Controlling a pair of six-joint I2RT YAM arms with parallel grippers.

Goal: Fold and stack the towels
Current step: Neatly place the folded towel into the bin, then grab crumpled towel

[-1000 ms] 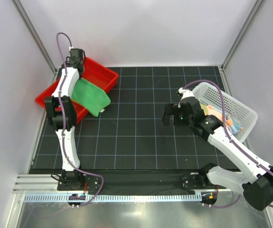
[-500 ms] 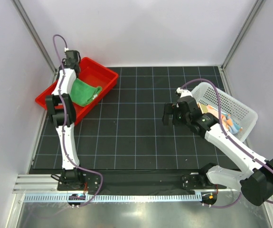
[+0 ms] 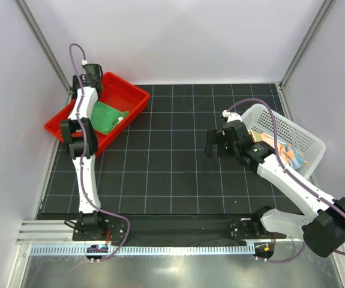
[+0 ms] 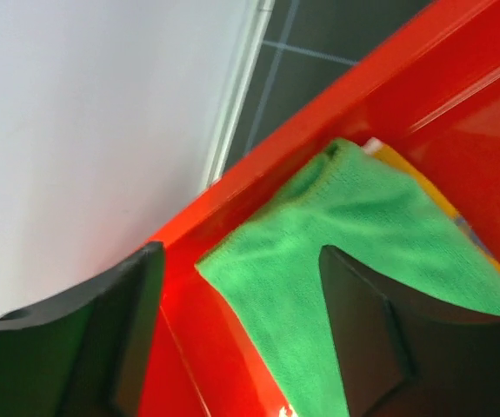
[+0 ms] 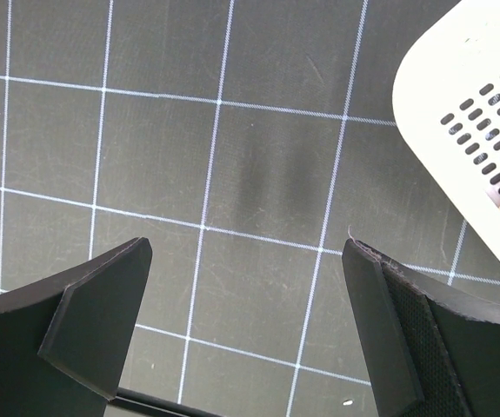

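The bright green towel (image 3: 108, 116) lies loosely bunched in the red tray (image 3: 133, 93). In the left wrist view the green towel (image 4: 363, 234) rests against the tray wall (image 4: 232, 195), and a yellow-orange towel edge (image 4: 427, 186) shows under it. My left gripper (image 3: 93, 80) hangs over the tray's far-left end. The left gripper (image 4: 241, 300) is open, and the green cloth lies loose below and between its fingers (image 4: 371, 334). My right gripper (image 3: 213, 147) hovers open over the bare mat; the right gripper (image 5: 245, 321) holds nothing. A pastel towel with orange (image 3: 278, 148) sits in the white basket (image 3: 304, 137).
The black gridded mat (image 3: 172, 174) covers the table. The basket corner (image 5: 467, 95) is just right of the right gripper. Grey enclosure walls and metal posts stand close behind the tray and on both sides.
The left gripper carried the green towel back from the tray's near rim into the tray, then opened and let it go. The right arm barely moved.
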